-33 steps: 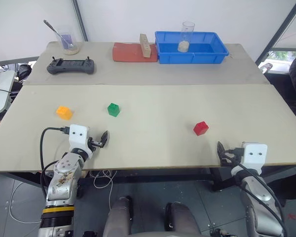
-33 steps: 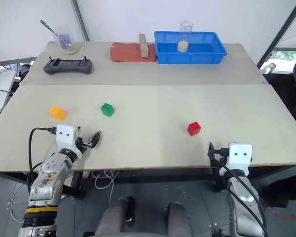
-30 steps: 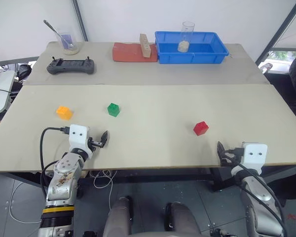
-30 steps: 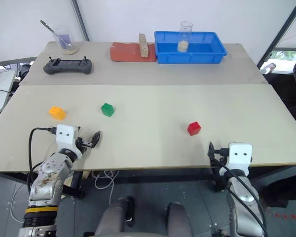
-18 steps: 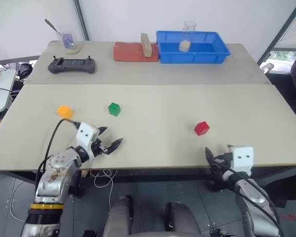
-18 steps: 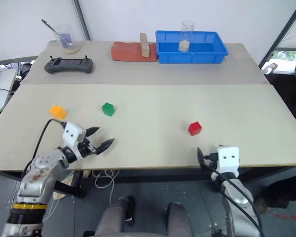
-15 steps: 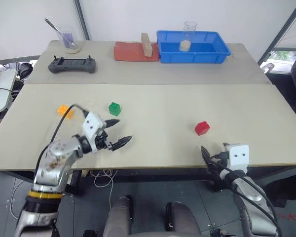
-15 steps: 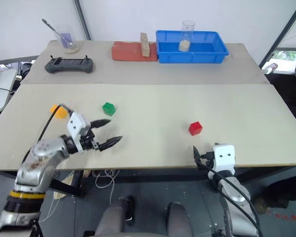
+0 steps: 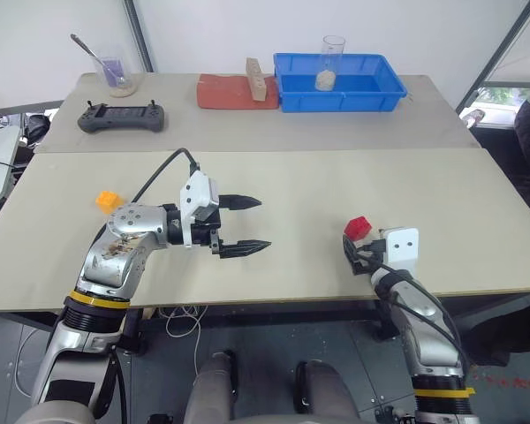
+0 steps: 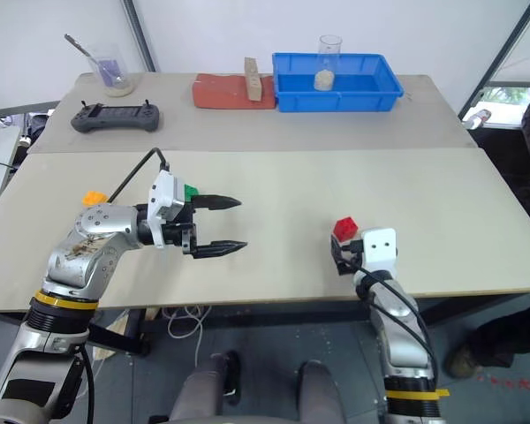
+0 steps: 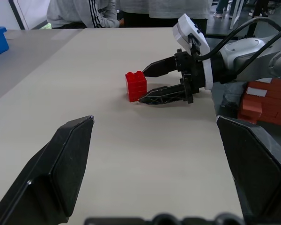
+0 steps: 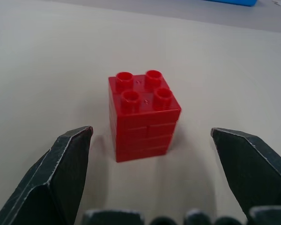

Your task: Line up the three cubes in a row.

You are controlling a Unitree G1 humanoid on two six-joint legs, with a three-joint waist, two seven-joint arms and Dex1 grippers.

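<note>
Since ~1 s ago: left arm has swung up off the near table edge and turned inward, left gripper now over the table pointing across toward the right side; right gripper has come forward from the near edge up to the red cube. Cubes look unmoved.

Right gripper: jaws wide open, holding nothing. Wrist view has the red cube standing upright on the table, studs up, centred ahead of the two fingers with a clear gap each side. In the left wrist view the fingertips reach alongside the cube; contact can't be judged from there.

Left gripper: jaws spread wide, empty, clear of every cube.

Green cube just beyond the left gripper's body, partly hidden by it. Orange-yellow cube further out to the robot's left, near the left forearm, not touching it. Red cube sits well apart from those two, on the right side near the front edge. The three are not in a row.

Far table: black controller, glass with spoon, red mat with a tan wooden block standing on it, blue bin holding a clear cup
</note>
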